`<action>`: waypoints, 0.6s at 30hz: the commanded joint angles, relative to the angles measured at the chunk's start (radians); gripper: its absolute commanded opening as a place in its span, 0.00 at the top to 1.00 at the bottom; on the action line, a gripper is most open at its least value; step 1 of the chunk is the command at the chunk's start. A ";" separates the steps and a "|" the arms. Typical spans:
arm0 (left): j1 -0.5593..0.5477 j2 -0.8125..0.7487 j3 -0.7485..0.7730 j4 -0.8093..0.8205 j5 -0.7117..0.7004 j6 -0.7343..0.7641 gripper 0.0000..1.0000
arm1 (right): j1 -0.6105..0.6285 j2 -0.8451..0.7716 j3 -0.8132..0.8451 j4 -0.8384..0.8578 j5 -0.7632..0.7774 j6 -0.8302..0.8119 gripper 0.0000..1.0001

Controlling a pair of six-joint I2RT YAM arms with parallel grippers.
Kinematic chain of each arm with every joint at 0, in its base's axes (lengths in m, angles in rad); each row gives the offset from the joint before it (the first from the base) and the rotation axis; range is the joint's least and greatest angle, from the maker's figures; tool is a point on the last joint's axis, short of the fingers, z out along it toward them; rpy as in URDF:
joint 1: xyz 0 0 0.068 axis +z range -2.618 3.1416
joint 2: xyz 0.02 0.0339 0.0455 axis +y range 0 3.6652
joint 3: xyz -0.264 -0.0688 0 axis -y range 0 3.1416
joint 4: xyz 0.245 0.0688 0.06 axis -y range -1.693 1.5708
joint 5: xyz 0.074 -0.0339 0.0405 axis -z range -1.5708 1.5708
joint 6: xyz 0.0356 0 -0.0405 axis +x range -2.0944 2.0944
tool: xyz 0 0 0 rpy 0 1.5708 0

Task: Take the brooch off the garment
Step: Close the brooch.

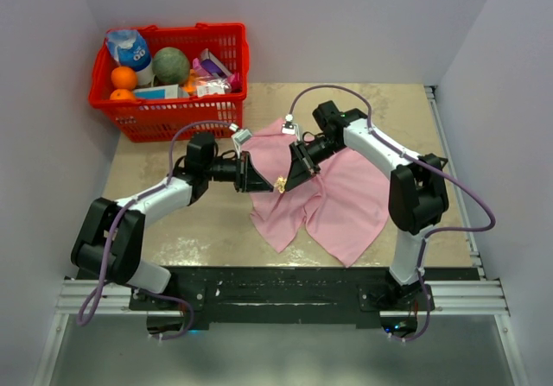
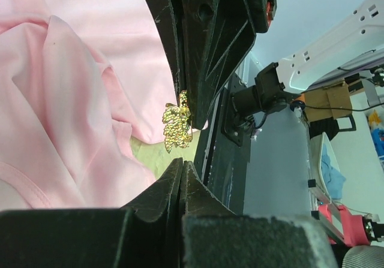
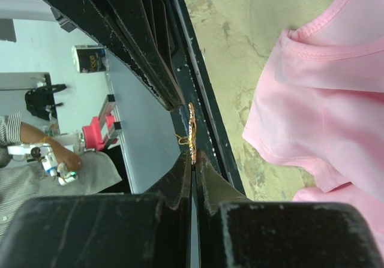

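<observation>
As the right gripper (image 3: 193,160) pinches the brooch (image 2: 177,127) well above the shirt, the pull-away seems done. The left gripper (image 2: 182,167) sits close, jaws pressed together, seemingly empty. Next, probably, comes bringing the left gripper's tips up to the brooch.
</observation>
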 commanded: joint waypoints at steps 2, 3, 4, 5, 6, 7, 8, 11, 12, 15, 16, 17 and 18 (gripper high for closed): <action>0.001 -0.024 -0.011 0.070 0.060 -0.015 1.00 | 0.006 -0.016 0.004 0.006 -0.036 0.013 1.00; -0.001 -0.022 -0.011 0.083 0.068 -0.032 1.00 | 0.006 -0.017 0.004 0.006 -0.034 0.013 1.00; -0.001 -0.021 -0.011 0.089 0.071 -0.039 1.00 | 0.006 -0.016 0.004 0.006 -0.033 0.013 1.00; -0.004 -0.018 -0.012 0.110 0.085 -0.047 1.00 | 0.006 -0.017 0.003 0.006 -0.033 0.013 1.00; -0.007 -0.016 -0.011 0.121 0.092 -0.064 1.00 | 0.004 -0.017 0.003 0.006 -0.031 0.013 1.00; -0.013 -0.013 -0.012 0.139 0.102 -0.072 1.00 | 0.004 -0.017 0.003 0.007 -0.031 0.013 1.00; -0.017 -0.010 -0.012 0.149 0.103 -0.076 1.00 | 0.006 -0.014 0.001 0.007 -0.033 0.013 1.00; -0.036 0.002 -0.003 0.164 0.102 -0.093 1.00 | 0.006 -0.016 0.007 0.009 -0.022 0.013 1.00; -0.039 0.008 0.001 0.172 0.100 -0.102 1.00 | 0.007 -0.017 0.010 0.009 -0.017 0.013 1.00; -0.045 0.028 0.014 0.173 0.090 -0.105 1.00 | 0.007 -0.019 0.015 0.007 -0.013 0.011 1.00; -0.045 0.037 0.017 0.172 0.079 -0.105 1.00 | 0.006 -0.022 0.014 0.007 -0.013 0.011 1.00; -0.045 0.042 0.018 0.172 0.074 -0.107 1.00 | 0.007 -0.023 0.015 0.006 -0.013 0.010 1.00; -0.045 0.047 0.021 0.169 0.070 -0.108 1.00 | 0.007 -0.023 0.015 0.004 -0.013 0.005 1.00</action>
